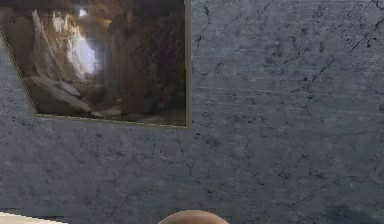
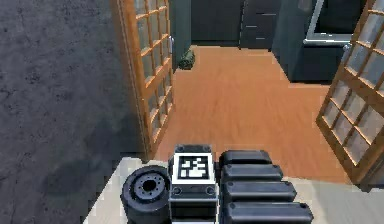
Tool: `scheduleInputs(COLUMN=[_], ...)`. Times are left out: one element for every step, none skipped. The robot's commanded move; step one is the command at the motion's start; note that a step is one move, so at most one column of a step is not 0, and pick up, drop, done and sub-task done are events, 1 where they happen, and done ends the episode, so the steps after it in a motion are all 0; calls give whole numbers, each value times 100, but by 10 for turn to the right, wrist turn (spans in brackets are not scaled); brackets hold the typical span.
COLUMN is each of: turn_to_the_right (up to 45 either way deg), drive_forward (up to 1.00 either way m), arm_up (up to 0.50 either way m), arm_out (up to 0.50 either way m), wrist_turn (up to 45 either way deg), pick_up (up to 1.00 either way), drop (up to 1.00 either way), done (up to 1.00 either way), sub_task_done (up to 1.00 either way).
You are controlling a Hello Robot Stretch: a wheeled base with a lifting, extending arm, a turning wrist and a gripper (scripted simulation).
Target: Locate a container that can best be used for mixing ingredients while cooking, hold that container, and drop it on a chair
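In the arm side view the arm [image 2: 255, 190] lies drawn in at the bottom edge, with a white square with black marks [image 2: 193, 166] at its end. Left of that square sits the gripper's dark round body [image 2: 148, 192], above a pale surface [image 2: 108, 205]. I cannot make out its fingers, so I cannot tell whether it holds anything. In the forward view a brownish rounded top [image 1: 195, 217] pokes up at the bottom edge; what it is cannot be told.
The forward view faces a grey-blue wall [image 1: 280, 110] close ahead, with a framed dark picture [image 1: 105, 60]. To the side, glass-paned wooden doors [image 2: 150, 60] [image 2: 358, 100] stand ajar onto a wooden floor [image 2: 240, 100]. Dark cabinets [image 2: 258, 25] and a small dark-green thing [image 2: 185, 60] lie beyond.
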Motion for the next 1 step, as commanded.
scheduleInputs(turn_to_the_right=[120], drive_forward=[0], arm_up=[0], arm_out=[0], wrist_turn=[0], pick_up=[0], drop=[0], done=[0], sub_task_done=[0])
